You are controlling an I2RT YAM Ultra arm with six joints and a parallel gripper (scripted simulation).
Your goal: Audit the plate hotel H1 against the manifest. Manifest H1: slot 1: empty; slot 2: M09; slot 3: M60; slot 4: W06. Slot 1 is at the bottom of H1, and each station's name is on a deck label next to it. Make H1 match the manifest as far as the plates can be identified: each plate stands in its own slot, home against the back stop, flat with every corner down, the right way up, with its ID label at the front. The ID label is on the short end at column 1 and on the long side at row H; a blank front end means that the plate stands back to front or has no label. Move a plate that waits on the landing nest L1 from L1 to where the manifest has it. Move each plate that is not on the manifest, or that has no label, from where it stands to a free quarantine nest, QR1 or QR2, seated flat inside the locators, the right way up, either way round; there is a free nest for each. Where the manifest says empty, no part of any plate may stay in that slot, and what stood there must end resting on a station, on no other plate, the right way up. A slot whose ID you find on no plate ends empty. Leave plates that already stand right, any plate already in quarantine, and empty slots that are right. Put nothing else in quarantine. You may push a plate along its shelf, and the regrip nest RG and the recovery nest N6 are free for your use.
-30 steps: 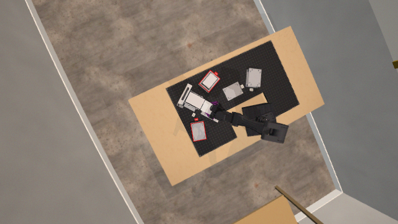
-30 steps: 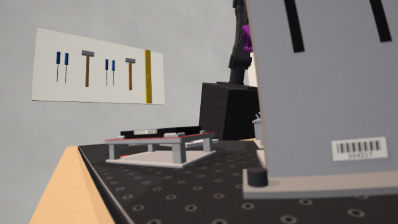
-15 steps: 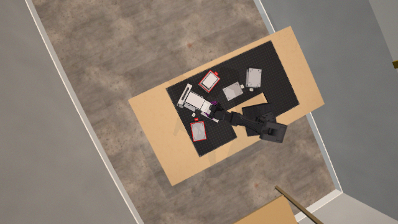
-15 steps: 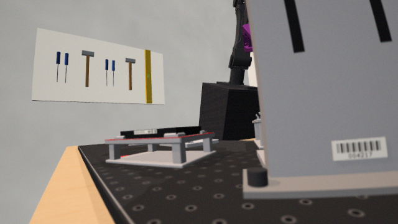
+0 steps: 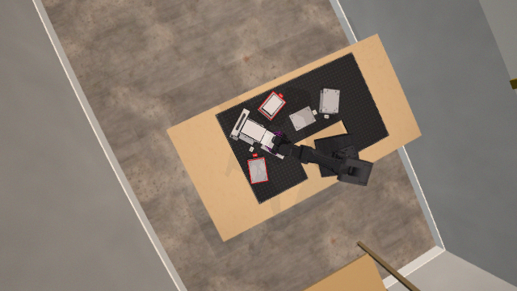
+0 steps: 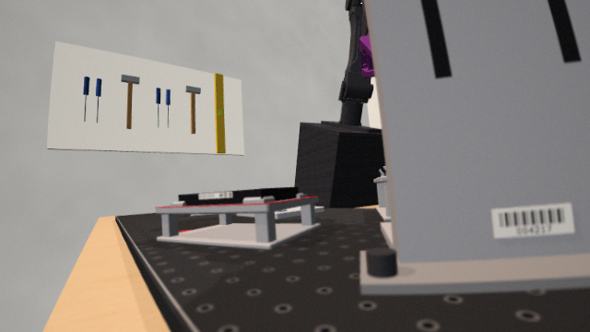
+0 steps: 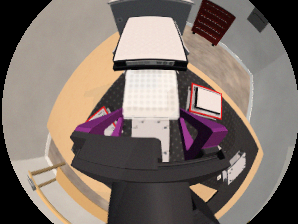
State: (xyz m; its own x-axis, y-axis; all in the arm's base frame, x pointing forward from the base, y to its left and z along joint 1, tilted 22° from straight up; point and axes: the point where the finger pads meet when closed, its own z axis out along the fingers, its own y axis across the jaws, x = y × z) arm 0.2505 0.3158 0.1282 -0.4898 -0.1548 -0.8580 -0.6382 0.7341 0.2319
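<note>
My gripper is shut on a pale well plate, one purple finger along each long side. Its far end is hidden beneath a black-sided plate with a white top in the hotel H1. That plate's front label is too blurred to read. No label shows on the held plate. The hotel's lower slots are hidden. A pale nest lies below the fingers. A black plate with a white top sits on a red-rimmed quarantine nest.
The other red-rimmed nest stands on the near side of the hotel and shows no plate. Two grey nests stand across the black deck from the hotel. The arm's black base is behind.
</note>
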